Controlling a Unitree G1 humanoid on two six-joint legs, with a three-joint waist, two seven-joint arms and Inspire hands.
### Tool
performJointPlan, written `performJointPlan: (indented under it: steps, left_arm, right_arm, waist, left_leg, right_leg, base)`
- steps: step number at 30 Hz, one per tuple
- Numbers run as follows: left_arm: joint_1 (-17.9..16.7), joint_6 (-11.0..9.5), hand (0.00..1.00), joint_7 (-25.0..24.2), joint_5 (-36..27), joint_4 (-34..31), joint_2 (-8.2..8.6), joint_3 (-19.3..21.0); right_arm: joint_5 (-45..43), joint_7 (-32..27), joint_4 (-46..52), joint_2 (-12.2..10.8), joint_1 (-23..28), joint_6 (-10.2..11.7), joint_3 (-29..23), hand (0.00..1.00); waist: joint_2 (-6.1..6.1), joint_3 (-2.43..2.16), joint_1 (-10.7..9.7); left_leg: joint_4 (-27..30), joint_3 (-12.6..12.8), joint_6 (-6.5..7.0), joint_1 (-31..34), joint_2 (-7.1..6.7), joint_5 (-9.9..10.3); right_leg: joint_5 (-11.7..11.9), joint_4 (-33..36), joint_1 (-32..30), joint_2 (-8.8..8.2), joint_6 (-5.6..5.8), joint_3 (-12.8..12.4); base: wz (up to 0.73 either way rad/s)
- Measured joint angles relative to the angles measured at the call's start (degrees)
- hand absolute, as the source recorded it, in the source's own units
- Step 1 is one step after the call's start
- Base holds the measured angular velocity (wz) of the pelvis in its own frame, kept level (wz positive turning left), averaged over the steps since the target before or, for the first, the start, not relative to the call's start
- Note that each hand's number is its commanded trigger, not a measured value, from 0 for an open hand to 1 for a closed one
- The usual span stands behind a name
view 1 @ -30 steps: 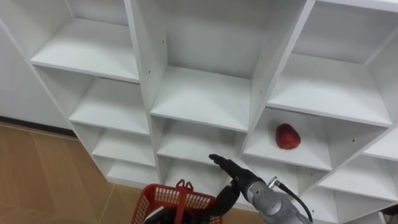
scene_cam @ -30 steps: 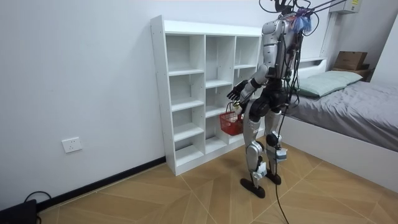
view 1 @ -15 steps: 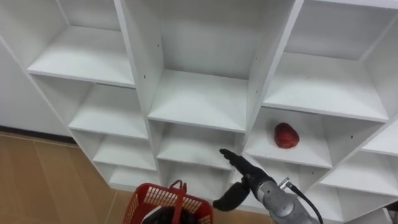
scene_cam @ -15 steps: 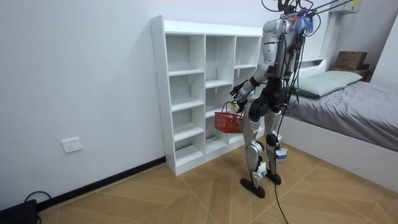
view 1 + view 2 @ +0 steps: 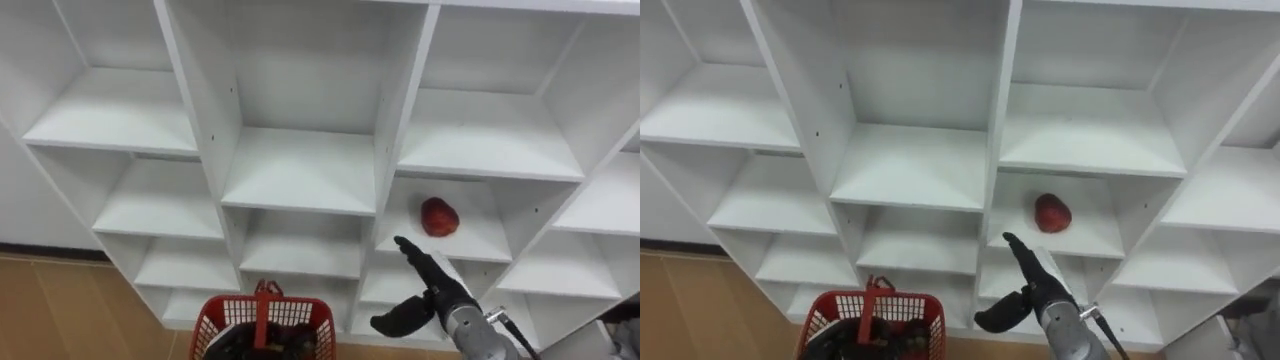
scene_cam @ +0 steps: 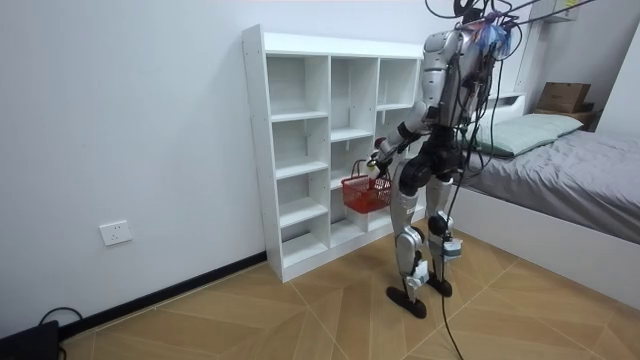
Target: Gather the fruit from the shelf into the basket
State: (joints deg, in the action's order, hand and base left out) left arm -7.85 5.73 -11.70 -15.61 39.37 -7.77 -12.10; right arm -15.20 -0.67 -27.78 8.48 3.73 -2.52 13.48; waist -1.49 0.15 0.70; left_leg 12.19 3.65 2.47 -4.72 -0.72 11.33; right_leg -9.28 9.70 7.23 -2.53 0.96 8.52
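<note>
At the left, the red basket (image 5: 262,325) hangs low in front of the closet (image 5: 398,150), below its second column from the left. It seems to hold some dark things that we cannot make out. It hangs on the robot's left side, and we cannot tell how the left hand (image 6: 379,166) holds it.

Further right, the right hand (image 5: 425,290) is raised in front of the closet's third column. Its fingers are straight, the thumb is spread apart from them and it holds nothing. It is lower than the shelf that carries the fruit and short of that shelf's front edge.

Just above and right of the hand, the red fruit (image 5: 439,216) lies alone on its shelf inside the third column, set back from the edge. It looks like an apple.

We judge the step in hand to be the reach for this fruit. To do it well, we lift the hand first, so that the fingers clear the shelf's front edge, and then go in between the two uprights of the closet without brushing them. We leave the hand open until the palm meets the fruit. A round fruit nudged by fingertips may roll toward the closet's back wall. We close over its top and far side, draw it out level, and hold the basket steady, clear of the closet's lower shelves.
</note>
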Motion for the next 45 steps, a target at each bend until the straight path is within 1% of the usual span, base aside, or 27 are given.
performJointPlan:
  steps: [2, 4, 9, 12, 15, 18, 20, 21, 23, 24, 25, 29, 32, 35, 36, 39, 43, 45]
  left_arm:
    - [-0.30, -0.12, 1.00, 0.56, 0.01, 1.34, 0.08, 0.71]
    - [-1.36, -0.12, 1.00, 1.80, -0.04, 1.80, -0.07, 0.87]
    - [-1.85, -0.19, 1.00, 3.37, -0.07, 1.91, 0.04, 1.07]
    - [-2.49, -0.31, 1.00, 4.16, -0.06, 1.91, 0.35, 2.67]
    - [-2.76, -1.06, 1.00, 4.81, -0.04, 2.46, 0.37, 3.34]
    - [-2.97, -1.32, 1.00, 4.92, -0.07, 4.62, 0.43, 5.17]
    - [-3.30, -1.62, 1.00, 5.21, -0.71, 6.82, 0.40, 6.10]
    - [-4.05, -1.66, 1.00, 5.45, -1.58, 7.68, 0.45, 6.69]
    - [-5.01, -1.83, 1.00, 5.96, -2.73, 8.39, 0.45, 6.99]
    - [-5.04, -2.05, 1.00, 6.06, -2.82, 9.39, 0.47, 7.01]
    - [-5.03, -2.09, 1.00, 6.10, -2.90, 10.30, 0.47, 7.01]
    - [-5.05, -2.44, 1.00, 6.50, -2.90, 12.03, 0.49, 7.28]
    - [-5.52, -2.45, 1.00, 6.64, -2.91, 12.66, 0.50, 7.97]
    - [-5.45, -2.69, 1.00, 6.53, -2.90, 13.96, 0.51, 9.21]
    - [-5.48, -3.04, 1.00, 6.56, -2.90, 15.13, 0.49, 10.11]
    - [-6.04, -3.18, 1.00, 6.63, -2.95, 16.26, 0.37, 12.08]
    - [-6.27, -3.21, 1.00, 6.68, -2.91, 16.34, 0.34, 13.16]
    - [-6.34, -3.21, 1.00, 7.04, -2.91, 16.34, 0.34, 13.54]
  right_arm:
    - [0.13, -0.07, 2.31, 0.30, 1.11, 0.01, -0.92, 0.00]
    - [0.11, -0.75, 4.44, 0.70, 1.63, 0.15, -1.71, 0.00]
    - [-0.12, -1.79, 6.61, 0.96, 2.12, 0.15, -3.63, 0.00]
    - [-0.12, -1.81, 7.01, 0.97, 2.12, 0.15, -3.84, 0.00]
    - [0.61, -1.76, 7.77, 1.01, 2.13, 0.15, -5.01, 0.00]
    - [2.08, -2.12, 10.45, 1.07, 2.25, 0.15, -7.02, 0.00]
    - [2.18, -2.28, 11.17, 1.08, 2.24, 0.28, -7.56, 0.00]
    - [2.09, -2.30, 11.27, 1.08, 2.24, 0.28, -7.68, 0.00]
    - [1.81, -2.36, 11.80, 1.06, 2.25, 0.28, -7.73, 0.00]
    - [1.57, -2.36, 12.03, 1.06, 2.25, 0.28, -7.77, 0.00]
    - [1.54, -2.38, 12.08, 1.05, 2.24, 0.29, -7.77, 0.00]
    - [1.59, -2.45, 12.11, 1.06, 2.25, 0.32, -7.77, 0.00]
    - [2.01, -2.95, 12.73, 1.06, 2.25, 0.32, -7.80, 0.00]
    - [2.39, -3.62, 13.21, 1.06, 2.22, 0.32, -7.92, 0.00]
    - [2.41, -3.85, 13.66, 1.07, 2.22, 0.32, -8.00, 0.00]
    - [3.31, -4.92, 14.27, 1.13, 2.22, 0.32, -8.23, 0.00]
    - [5.31, -5.06, 14.27, 1.12, 2.21, 0.32, -8.32, 0.00]
    - [6.02, -5.39, 14.21, 1.12, 2.22, 0.31, -8.34, 0.00]
  waist:
    - [0.18, -0.11, -0.24]
    - [0.35, -0.13, -0.72]
    - [0.55, -0.05, -0.93]
    - [0.75, 0.03, -0.95]
    - [1.15, 0.07, -1.09]
    - [1.70, 0.04, -1.30]
    - [1.85, 0.02, -1.32]
    - [1.87, -0.03, -1.28]
    - [1.82, -0.01, -1.10]
    - [1.73, -0.01, -1.05]
    - [1.70, -0.10, -0.81]
    - [1.66, -0.12, -0.33]
    - [1.60, -0.13, -0.25]
    - [1.38, -0.25, -0.18]
    - [1.24, -0.23, -0.21]
    - [0.73, -0.23, -0.29]
    - [-0.04, -0.48, -0.13]
    - [-0.35, -0.47, -0.10]
  left_leg:
    - [-0.55, 0.60, -0.01, -0.32, 0.00, 0.00]
    - [-0.95, 1.12, -0.01, -1.08, 0.07, -0.01]
    - [-1.94, 1.81, -0.01, -2.27, 0.19, -0.01]
    - [-2.59, 2.51, -0.01, -2.86, 0.30, 0.00]
    - [-2.68, 2.62, 0.02, -2.99, 0.30, 0.03]
    - [-2.77, 3.00, 0.01, -3.23, 0.35, 0.03]
    - [-3.11, 3.34, -0.02, -3.87, 0.45, 0.04]
    - [-3.25, 3.82, -0.15, -4.11, 0.58, 0.13]
    - [-3.34, 4.17, -0.25, -4.28, 0.72, 0.21]
    - [-3.34, 4.19, -0.25, -4.28, 0.73, 0.22]
    - [-3.39, 4.38, -0.26, -4.33, 0.76, 0.22]
    - [-3.51, 5.07, -0.27, -4.44, 0.89, 0.22]
    - [-3.63, 5.19, -0.29, -4.43, 0.88, 0.24]
    - [-3.76, 5.22, -0.30, -4.53, 0.90, 0.24]
    - [-3.84, 5.18, -0.30, -4.54, 0.91, 0.24]
    - [-3.94, 5.15, -0.30, -4.49, 0.88, 0.24]
    - [-3.97, 5.01, -0.30, -4.31, 0.86, 0.24]
    - [-3.97, 4.99, -0.30, -4.28, 0.86, 0.24]
  right_leg:
    - [0.00, 0.00, -0.17, 0.09, 0.00, -0.46]
    - [0.00, -0.03, 0.07, 0.07, -0.02, -0.46]
    - [-0.04, -0.09, 0.29, 0.07, 0.05, -0.94]
    - [-0.05, -0.09, 0.42, 0.21, 0.06, -1.66]
    - [-0.05, -0.09, 0.38, 0.23, 0.07, -1.97]
    - [-0.05, -0.07, 0.31, 0.30, 0.07, -2.26]
    - [-0.06, -0.09, 0.65, 0.47, 0.05, -2.80]
    - [-0.10, -0.09, 0.84, 0.61, 0.01, -3.44]
    - [-0.12, -0.07, 0.65, 0.76, -0.04, -3.83]
    - [-0.13, -0.07, 0.39, 0.76, -0.06, -3.86]
    - [-0.16, 0.06, 0.18, 0.79, -0.10, -4.02]
    - [-0.15, 0.15, -0.26, 0.92, -0.12, -4.51]
    - [-0.15, 0.07, -0.30, 0.92, -0.12, -4.56]
    - [-0.15, 0.08, -0.30, 0.94, -0.12, -4.60]
    - [-0.15, 0.07, -0.30, 0.95, -0.12, -4.58]
    - [-0.15, 0.05, -0.32, 0.96, -0.12, -4.56]
    - [-0.16, 0.06, -0.25, 0.94, -0.11, -4.54]
    - [-0.16, 0.06, -0.24, 0.95, -0.11, -4.53]
  base:
    - [-0.15]
    - [-0.14]
    - [-0.08]
    - [-0.12]
    - [-0.05]
    - [-0.04]
    - [-0.12]
    - [-0.19]
    - [-0.16]
    - [-0.07]
    - [-0.05]
    - [-0.08]
    - [0.00]
    - [0.00]
    - [0.00]
    - [0.00]
    - [0.00]
    - [0.00]
